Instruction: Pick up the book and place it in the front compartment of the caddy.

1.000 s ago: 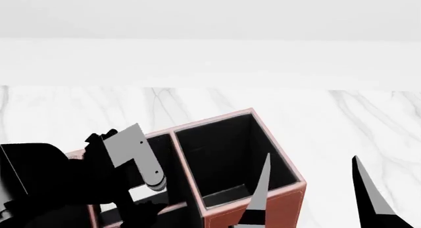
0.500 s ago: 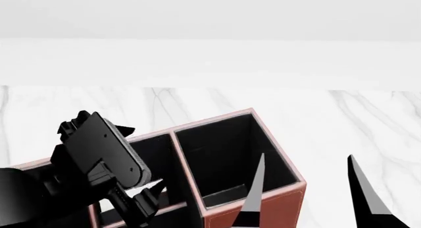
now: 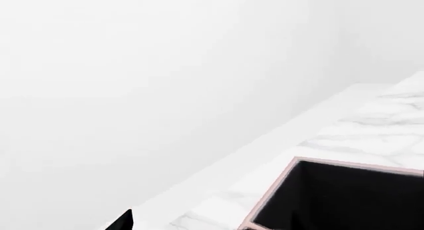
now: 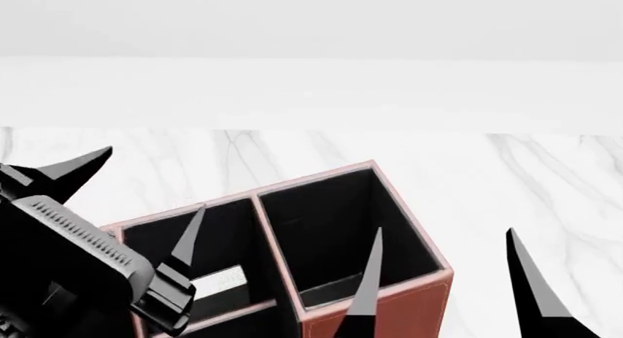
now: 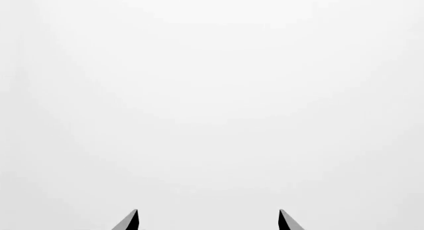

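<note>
The reddish-brown caddy [image 4: 389, 301] with black lining stands at the bottom centre of the head view; one of its corners shows in the left wrist view [image 3: 285, 180]. Inside its left compartment lies a white strip [image 4: 219, 283], the book's page edge; the black body of the book blends into the lining. My left gripper [image 4: 153, 181] is open and empty, its fingers spread above the caddy's left side. My right gripper [image 4: 443, 233] is open and empty over the caddy's right edge. In the right wrist view the gripper [image 5: 208, 217] shows only its two fingertips against a blank white wall.
The caddy stands on a white marble table [image 4: 506, 170]. A plain white wall and ledge [image 4: 311, 90] run behind it. The caddy's tall back-right compartment [image 4: 336, 228] is dark inside, with nothing visible in it.
My left gripper has swung up and to the left from over the left compartment, and its fingers now point upward, spread apart. The right gripper has drifted slightly left. The white strip has not moved.
</note>
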Controlling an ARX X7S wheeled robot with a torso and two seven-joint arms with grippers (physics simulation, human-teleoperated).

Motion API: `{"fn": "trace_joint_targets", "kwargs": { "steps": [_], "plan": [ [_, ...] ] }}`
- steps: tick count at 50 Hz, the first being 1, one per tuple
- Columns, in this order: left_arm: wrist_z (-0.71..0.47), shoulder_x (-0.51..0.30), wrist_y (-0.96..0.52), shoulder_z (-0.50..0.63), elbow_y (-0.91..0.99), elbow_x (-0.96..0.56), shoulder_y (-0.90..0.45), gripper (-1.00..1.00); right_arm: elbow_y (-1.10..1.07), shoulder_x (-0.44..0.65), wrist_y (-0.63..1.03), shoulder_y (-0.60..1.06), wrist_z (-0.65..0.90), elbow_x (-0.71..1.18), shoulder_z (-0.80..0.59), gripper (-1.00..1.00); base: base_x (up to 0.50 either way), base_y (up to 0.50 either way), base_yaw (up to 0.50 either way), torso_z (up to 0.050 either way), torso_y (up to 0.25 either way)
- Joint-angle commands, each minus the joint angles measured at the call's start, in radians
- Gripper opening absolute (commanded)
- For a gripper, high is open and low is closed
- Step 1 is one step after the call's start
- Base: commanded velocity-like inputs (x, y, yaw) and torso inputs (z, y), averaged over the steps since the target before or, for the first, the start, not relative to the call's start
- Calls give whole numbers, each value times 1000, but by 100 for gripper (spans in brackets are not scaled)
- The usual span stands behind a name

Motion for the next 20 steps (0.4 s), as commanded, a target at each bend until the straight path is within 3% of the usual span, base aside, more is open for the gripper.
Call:
{"fn": "trace_joint_targets", "kwargs": {
  "steps": [1, 8, 20],
  "plan": [
    [-187, -71, 107, -20, 162, 116, 110, 100, -2, -3, 5, 6, 0, -4, -11, 100, 0, 0, 0, 0, 0],
    [-274, -98, 132, -13, 248, 206, 160, 100, -9, -1, 12, 8, 4, -5, -13, 100, 0, 0, 0, 0, 0],
    [-311, -123, 215, 13, 264, 292, 257, 100, -15, 1, 19, 11, 9, -4, -15, 100, 0, 0, 0, 0, 0]
  ]
}}
